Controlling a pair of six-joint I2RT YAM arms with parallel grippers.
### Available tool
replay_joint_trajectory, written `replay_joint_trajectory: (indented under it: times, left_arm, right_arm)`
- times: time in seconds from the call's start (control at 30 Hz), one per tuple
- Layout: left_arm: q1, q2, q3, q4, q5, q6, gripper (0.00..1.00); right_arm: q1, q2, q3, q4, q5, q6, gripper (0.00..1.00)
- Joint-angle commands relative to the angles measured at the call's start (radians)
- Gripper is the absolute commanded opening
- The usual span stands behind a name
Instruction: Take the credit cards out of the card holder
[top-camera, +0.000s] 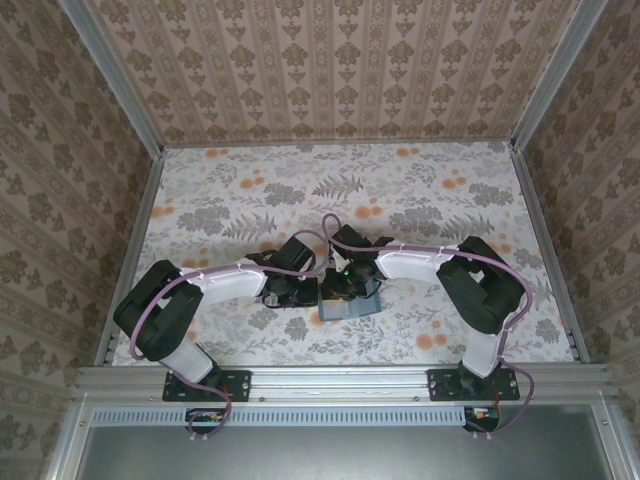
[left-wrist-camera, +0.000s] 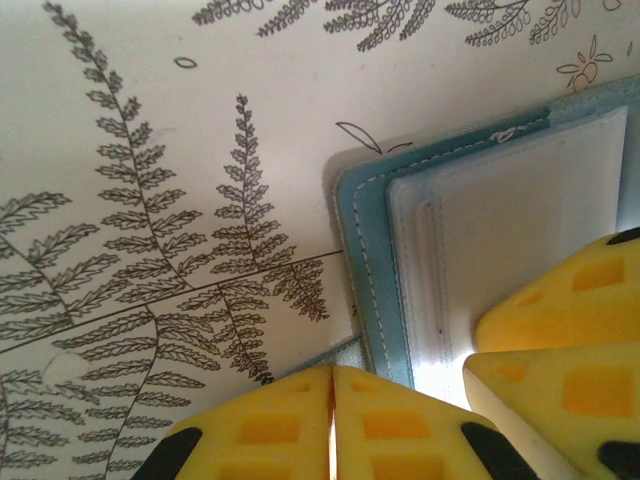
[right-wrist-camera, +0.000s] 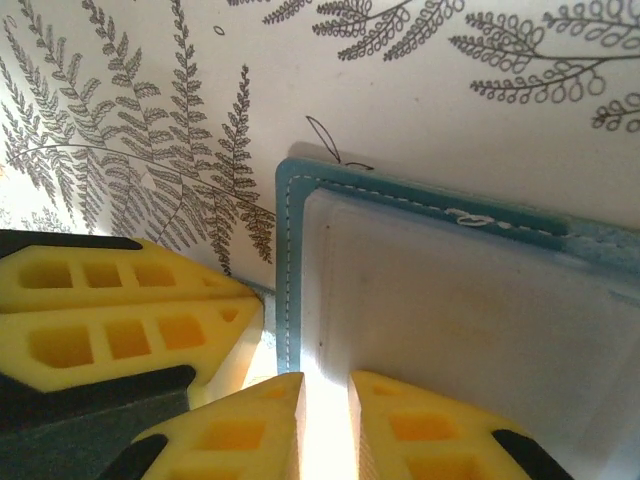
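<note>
Surroundings: A table (top-camera: 250, 200) with a flower and fern print is enclosed by patterned walls (top-camera: 330, 60); a metal rail (top-camera: 340, 381) runs along its near edge.
In the way: The holder (top-camera: 352, 306) is partly covered from above by both wrists, which meet over it near the middle of the table.
Holder: It is laid flat on the table, teal, with white stitching along the rim.
Contents: Pale layered sheets (left-wrist-camera: 500, 220) are seen inside the rim; whether these are cards or pockets cannot be told.
Left gripper (left-wrist-camera: 332, 425): The pads are pressed together just beside the holder's corner; whether a thin edge is pinched cannot be told.
Right gripper (right-wrist-camera: 325, 420): A narrow bright gap is left between the pads at the holder's edge; a grip cannot be confirmed.
Left wrist view: The right fingers (left-wrist-camera: 560, 300) are seen over the pale sheets.
Right wrist view: The left fingers (right-wrist-camera: 130, 300) are seen just beside the holder's rim.
</note>
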Motion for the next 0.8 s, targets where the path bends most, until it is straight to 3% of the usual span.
replay_joint_trajectory:
  times: [0.0, 0.2, 0.77]
  left_arm:
    - [-0.004, 0.004, -0.036, -0.058, 0.027, -0.007, 0.10]
    - [0.002, 0.005, -0.039, -0.058, 0.030, 0.001, 0.10]
    - [0.017, 0.016, -0.043, -0.049, 0.040, 0.011, 0.10]
  right_arm:
    - [0.010, 0.015, 0.024, -0.055, 0.060, 0.010, 0.24]
    - [0.021, -0.009, 0.057, -0.203, 0.200, -0.027, 0.33]
    - [0.089, -0.025, 0.226, -0.540, 0.521, -0.080, 0.45]
